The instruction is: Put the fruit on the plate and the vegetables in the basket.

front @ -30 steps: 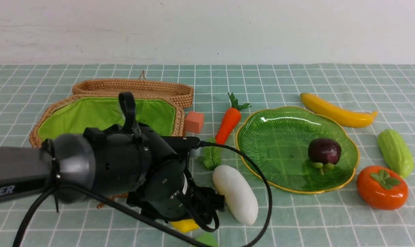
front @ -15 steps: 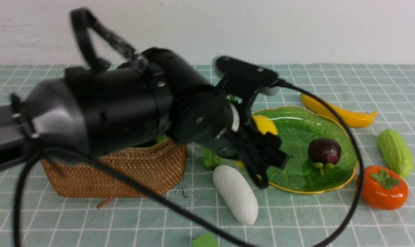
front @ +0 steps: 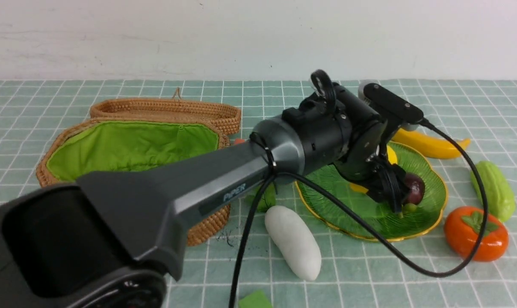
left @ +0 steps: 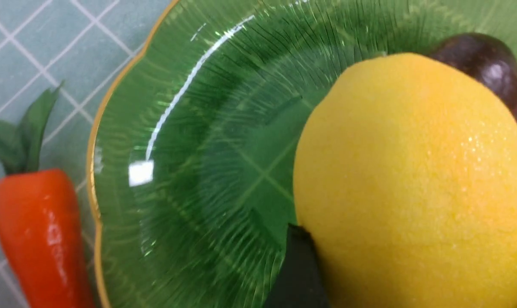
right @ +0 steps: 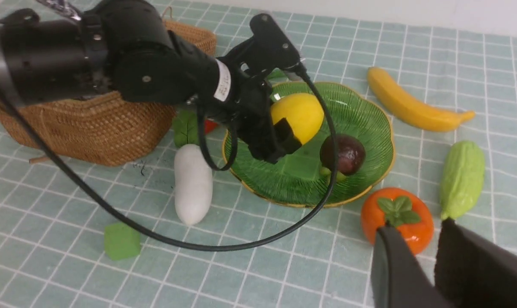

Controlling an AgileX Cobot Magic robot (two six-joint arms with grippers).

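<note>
My left gripper (front: 382,182) is shut on the yellow lemon (left: 412,179) and holds it just over the green plate (front: 425,216), next to the purple mangosteen (front: 414,188). The right wrist view shows the lemon (right: 296,115) between the black fingers above the plate (right: 361,115). The banana (front: 429,145), gourd (front: 493,190) and persimmon (front: 476,233) lie on the cloth to the plate's right. The white radish (front: 293,241) lies to its front left and the carrot (left: 40,239) to its left. The open basket (front: 130,145) stands at the left. My right gripper (right: 416,226) is partly open, high above the table.
The basket's wicker lid (front: 168,109) lies behind it. A small green cube (front: 254,299) sits at the front edge. A green leaf (front: 264,199) lies between the basket and the plate. The left arm and its cable (front: 326,201) reach across the radish and the plate's front.
My left arm lifted the lemon from the table's front near the radish and carried it up and right to over the plate, beside the mangosteen.
</note>
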